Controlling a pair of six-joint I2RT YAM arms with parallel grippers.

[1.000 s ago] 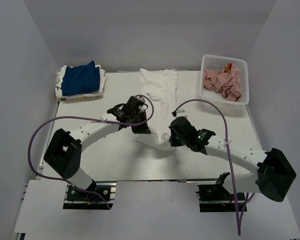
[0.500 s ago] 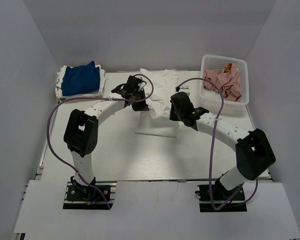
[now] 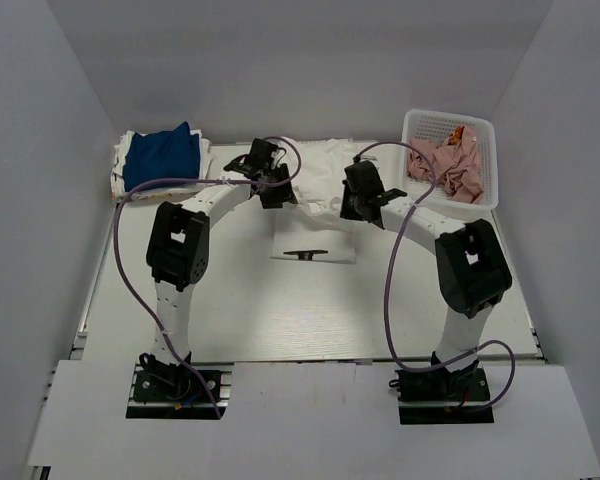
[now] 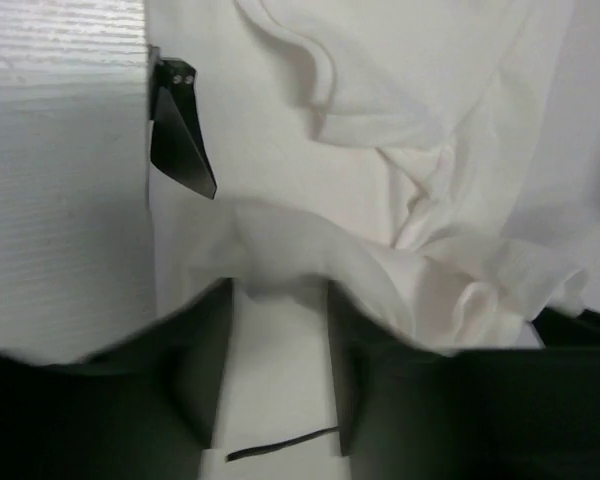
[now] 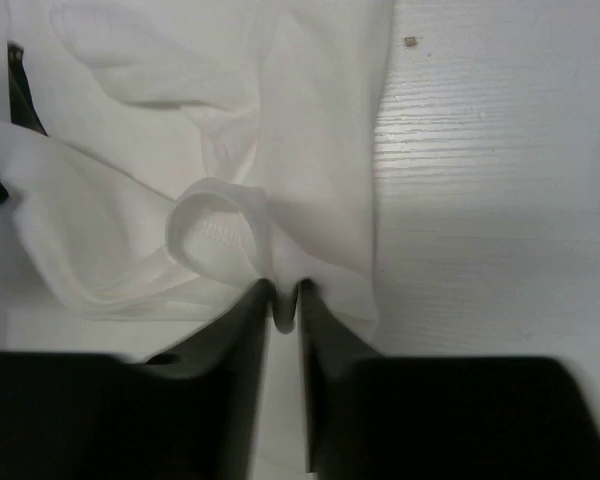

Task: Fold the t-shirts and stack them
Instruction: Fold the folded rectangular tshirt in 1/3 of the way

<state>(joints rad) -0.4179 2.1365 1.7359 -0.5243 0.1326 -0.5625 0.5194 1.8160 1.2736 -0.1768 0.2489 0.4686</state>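
Observation:
The large white t-shirt (image 3: 320, 165) lies at the back centre of the table, its near part (image 3: 325, 243) flat and showing a dark printed mark (image 3: 305, 254). My left gripper (image 3: 271, 192) is over the shirt's left side. In the left wrist view, the left gripper (image 4: 278, 292) is open, with a fold of white t-shirt (image 4: 400, 100) draped across its tips and the mark (image 4: 280, 446) in the gap. My right gripper (image 3: 358, 207) is opening around a fold of the shirt (image 5: 220, 230), still at the right gripper (image 5: 283, 303) tips. A folded blue t-shirt (image 3: 160, 158) tops the stack at back left.
A white mesh basket (image 3: 485, 135) with crumpled pink cloth (image 3: 445, 165) stands at the back right. White folded shirts (image 3: 120, 185) lie under the blue one. A black bracket-like part (image 4: 180, 130) sits at the cloth's edge in the left wrist view. Purple cables loop over both arms.
Both arms have swung from mid-table to the far side, carrying the white shirt's edge back over itself. The left gripper's jaws have parted; the right has begun to open.

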